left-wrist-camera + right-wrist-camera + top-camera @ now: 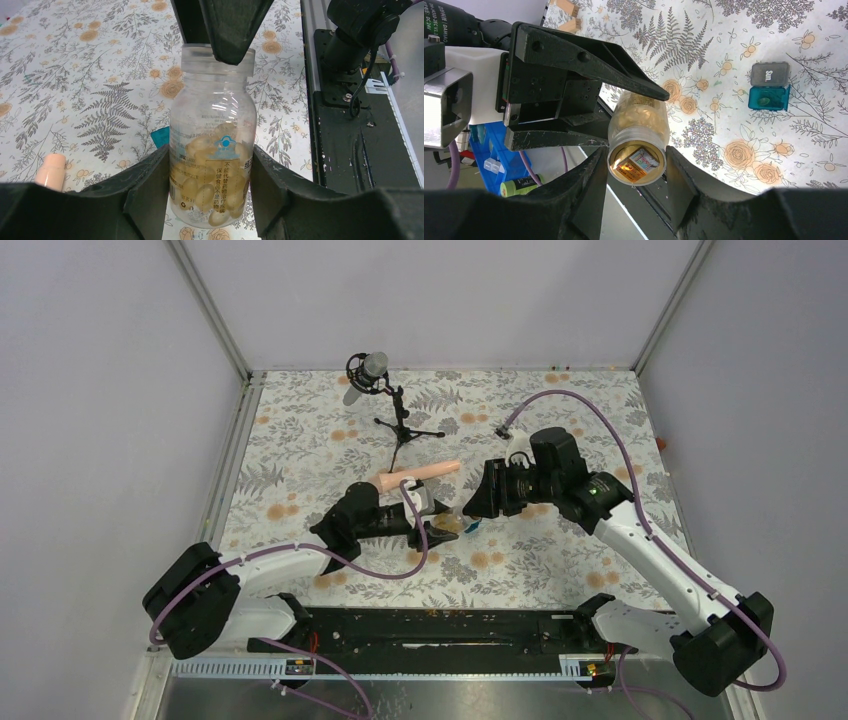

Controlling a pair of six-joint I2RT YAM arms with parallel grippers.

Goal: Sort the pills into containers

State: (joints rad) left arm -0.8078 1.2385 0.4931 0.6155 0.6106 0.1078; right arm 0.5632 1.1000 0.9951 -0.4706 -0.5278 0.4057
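Top view: the amber bottle (449,524) is held around the middle of the counter (300,450). Left wrist: its body is pinched by the left tool (210,172). Right wrist: its top end is gripped by the right tool (636,172), and the teal box (769,86) is seen open nearby.

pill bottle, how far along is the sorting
Well along. Done: the teal box sits open. In hand: the left gripper clamps the pill bottle, and the right gripper grips its top. Left: the many pills inside it.
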